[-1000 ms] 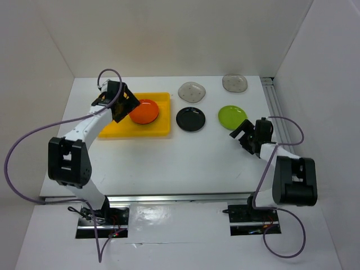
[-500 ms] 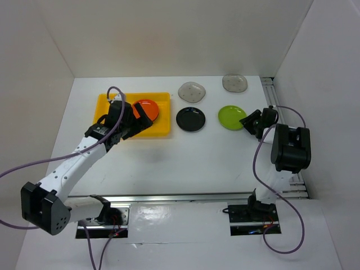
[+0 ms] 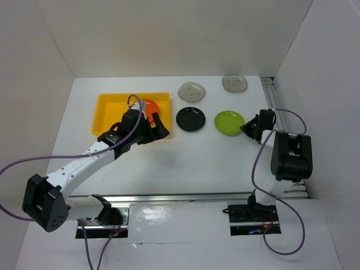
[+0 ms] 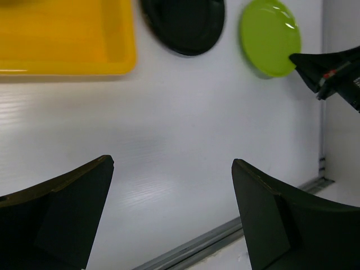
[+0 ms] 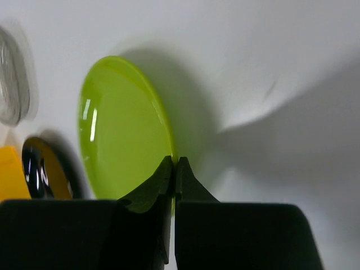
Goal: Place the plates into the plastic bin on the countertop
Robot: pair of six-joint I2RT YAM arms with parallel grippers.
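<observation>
Right gripper (image 3: 246, 129): fingers pressed together on the right-hand rim of the lime-green plate (image 3: 229, 122). In the right wrist view the two black fingertips (image 5: 166, 171) meet with a thin strip of green rim between them, so the grip is on the plate edge only. I cannot tell whether that edge is lifted off the countertop (image 3: 197, 160) or flat on it. Left gripper (image 3: 152, 130): jaws wide apart, holding nothing, hanging over the near right corner of the yellow bin (image 3: 109, 109). In the left wrist view its fingers (image 4: 62, 208) frame bare white surface, with the bin's near rim (image 4: 67, 64) at the top left. Plate positions, overhead view: the orange plate (image 3: 149, 104) lies inside the bin at its right end, partly hidden by the left arm. The black plate (image 3: 190, 119) sits on the countertop just right of the bin, apart from it. The lime-green plate is right of the black one, near it but not touching. Two grey plates rest further back, one (image 3: 192, 91) behind the black plate and the other (image 3: 234, 82) near the back right corner. The left wrist view confirms the black plate (image 4: 183, 22) and the lime-green plate (image 4: 269, 36) side by side, with the right gripper's tip (image 4: 301, 59) at the green rim. The left part of the bin shows only yellow floor.
</observation>
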